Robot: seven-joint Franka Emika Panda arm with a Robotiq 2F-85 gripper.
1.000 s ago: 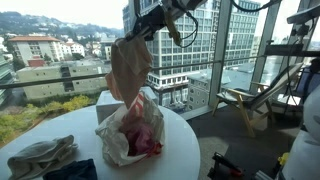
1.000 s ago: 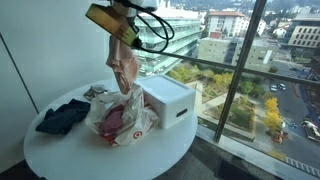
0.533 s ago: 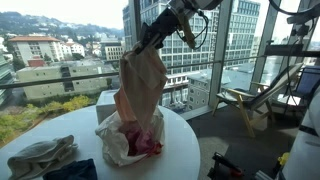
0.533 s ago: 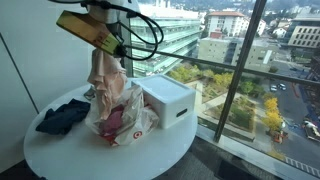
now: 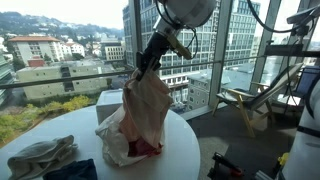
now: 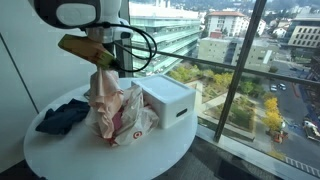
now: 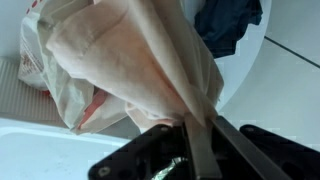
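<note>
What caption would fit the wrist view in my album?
Gripper clamped on a beige cloth hanging over a white plastic bag, dark garment beyond.

Cloth (image 6: 104, 88) above bag (image 6: 132, 122), box (image 6: 168, 100) beside

A round white table (image 5: 70, 125) filled the lower frame in both exterior views. A white box (image 6: 168, 100) stood at its window edge, centre frame. A dark blue garment (image 6: 62, 117) lay at middle left. In an exterior view, a pale grey cloth (image 5: 42, 155) lay bottom left, and a wooden chair (image 5: 240, 105) stood at the right.
</note>
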